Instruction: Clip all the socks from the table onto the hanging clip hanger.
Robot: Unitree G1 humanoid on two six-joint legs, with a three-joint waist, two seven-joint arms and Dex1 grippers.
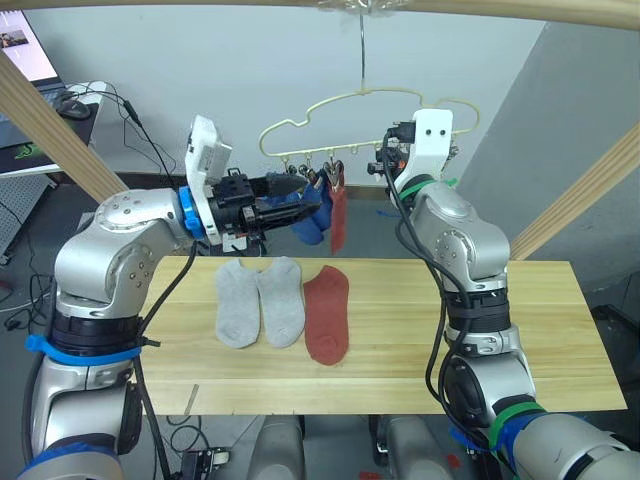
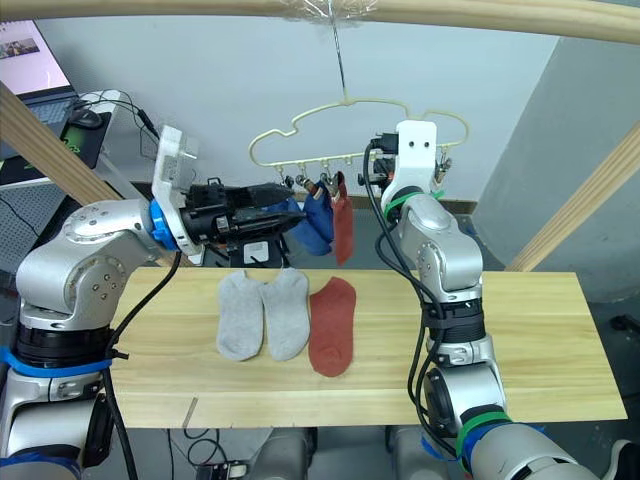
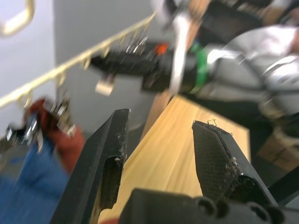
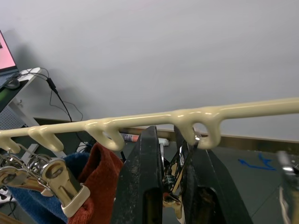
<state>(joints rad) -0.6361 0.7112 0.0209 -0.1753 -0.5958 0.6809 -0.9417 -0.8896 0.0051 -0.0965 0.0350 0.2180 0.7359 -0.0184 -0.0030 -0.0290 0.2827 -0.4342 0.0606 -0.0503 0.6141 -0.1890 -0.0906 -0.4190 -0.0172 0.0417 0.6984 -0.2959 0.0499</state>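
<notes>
The clip hanger [image 1: 372, 112] hangs by its metal hook from a wooden pole [image 1: 320, 8] above the table [image 1: 560, 330], with blue socks [image 1: 312, 212] and one rust red sock [image 1: 338, 215] clipped to its lower bar. The left gripper [image 1: 300, 190] is raised level with the hanging blue socks, and the right gripper [image 1: 392, 160] is raised at the hanger's right side. Two light grey socks [image 1: 260, 300] and a second rust red sock [image 1: 327, 314] lie flat, side by side, on the table.
</notes>
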